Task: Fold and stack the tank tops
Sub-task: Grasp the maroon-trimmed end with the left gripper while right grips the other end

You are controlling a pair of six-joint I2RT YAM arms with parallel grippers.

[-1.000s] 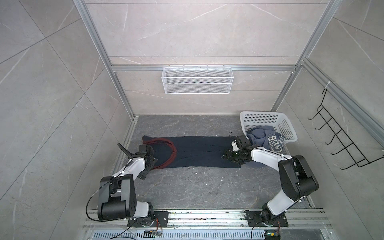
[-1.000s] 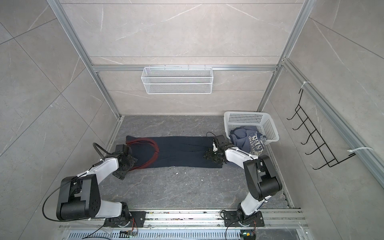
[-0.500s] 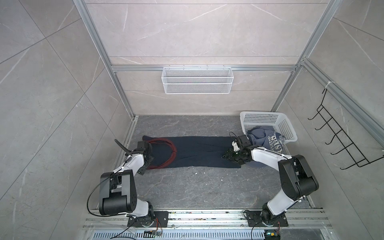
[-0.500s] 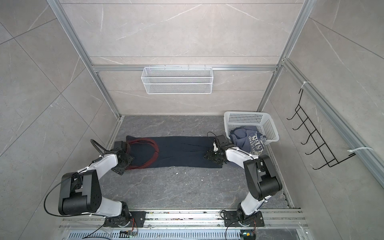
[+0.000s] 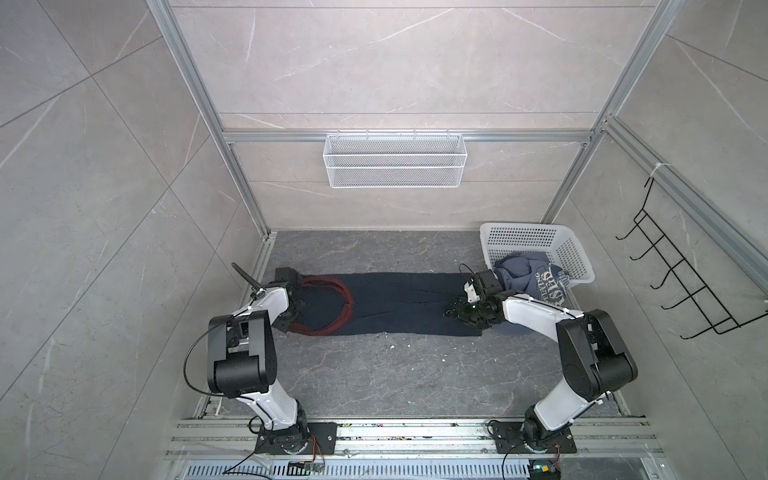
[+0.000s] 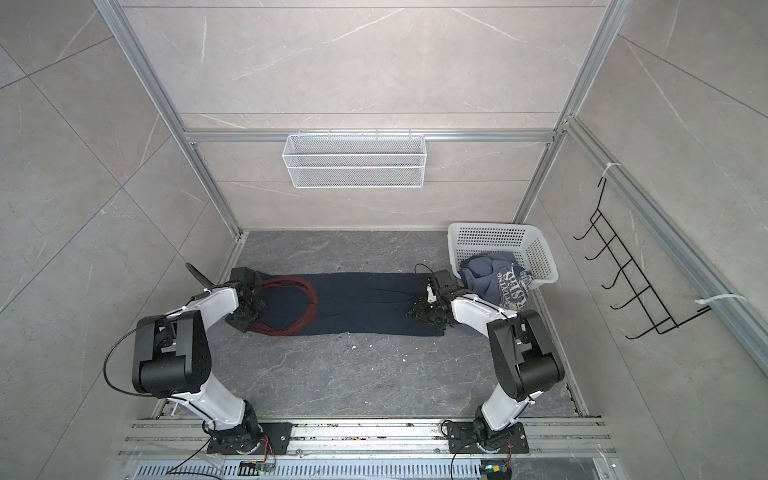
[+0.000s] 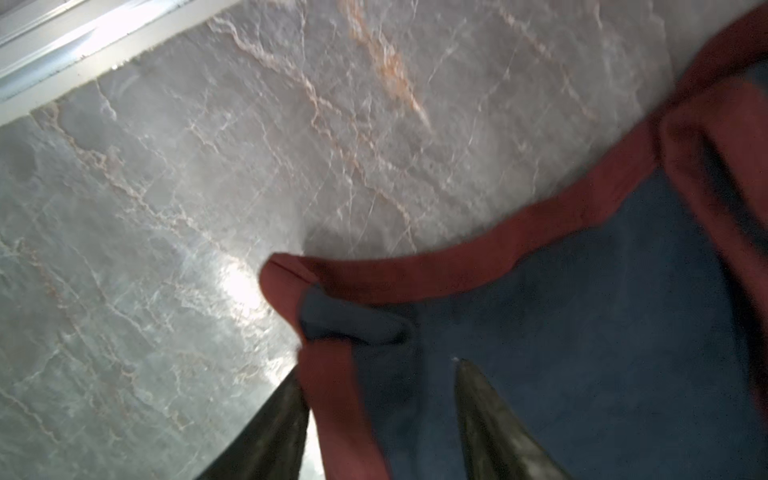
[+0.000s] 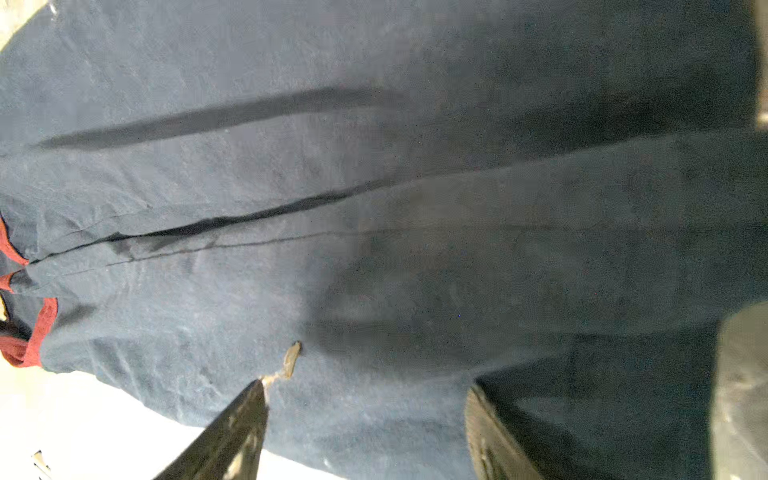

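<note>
Beside the navy top (image 5: 399, 303), a basket (image 5: 524, 242) holds the blue top (image 5: 519, 275).

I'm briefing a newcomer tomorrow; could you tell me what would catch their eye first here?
A long navy tank top lies flat across the grey floor, maroon trim looping at its left end. The left hand straddles a strap corner; the right hand is open at the other end. A slate-blue top bulges out of the white basket, back right.

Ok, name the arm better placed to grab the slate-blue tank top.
Right: the right tool sits beside the basket holding the slate-blue tank top; the left tool is at the navy tank top's straps.
</note>
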